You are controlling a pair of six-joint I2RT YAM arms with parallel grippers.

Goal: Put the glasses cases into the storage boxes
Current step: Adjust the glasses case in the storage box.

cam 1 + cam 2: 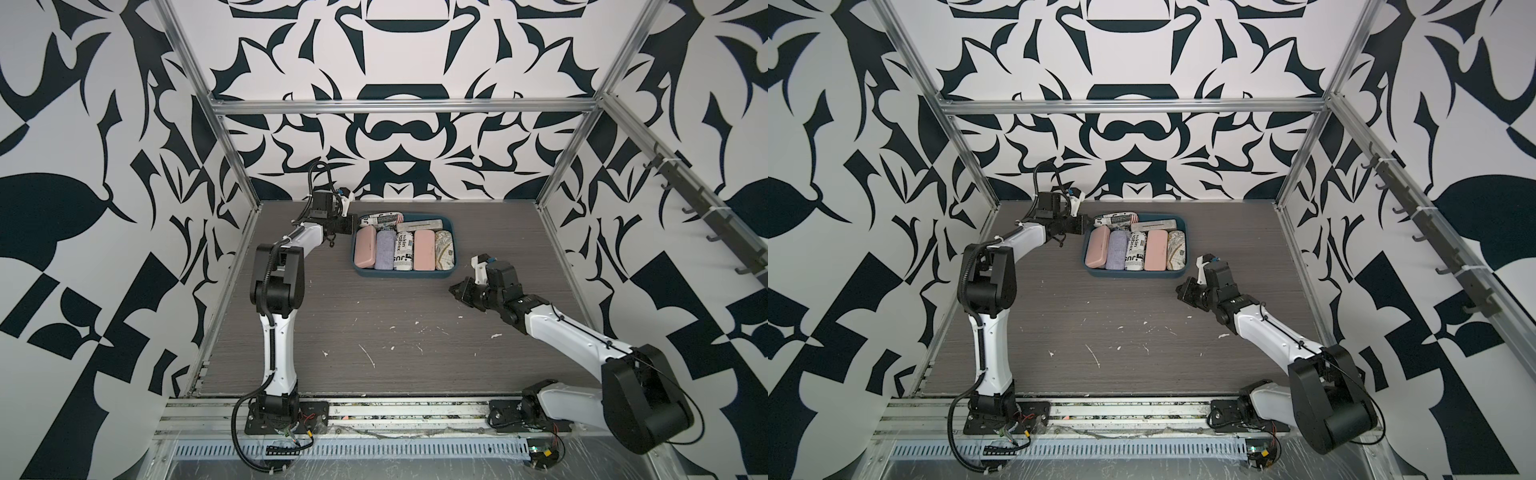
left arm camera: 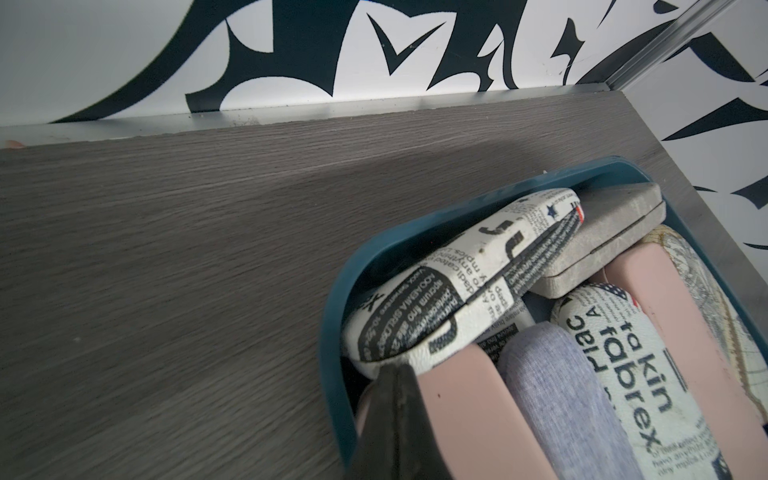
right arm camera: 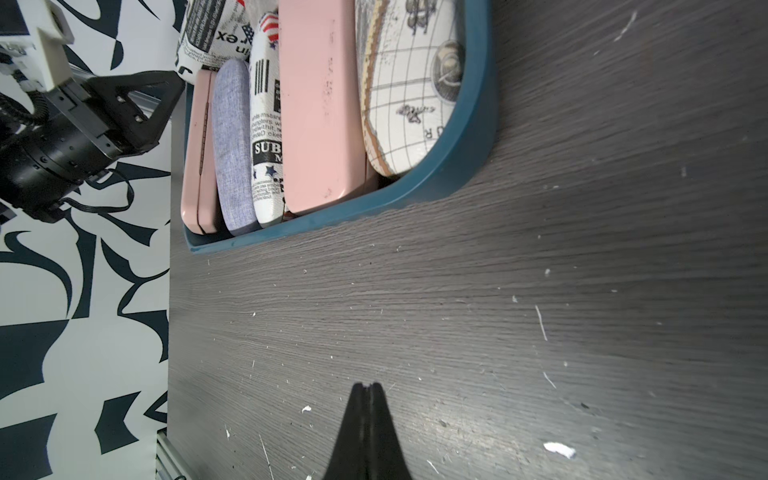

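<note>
Jaws are pressing together on both grippers, pinching nothing. In both top views the left gripper (image 1: 348,224) is hovering at the tray's (image 1: 403,273) far-left corner and the right gripper (image 1: 456,289) near its near-right corner. The tray is sitting toward the bench's (image 1: 374,332) far edge, with cases (image 1: 405,249) filling it and hiding any lower layer. The left wrist view is cutting off the tray's near end; the gripper's black tip is hiding part of a pink case (image 2: 457,415), contact unclear. The right wrist view is cutting off the tray's far end.
</note>
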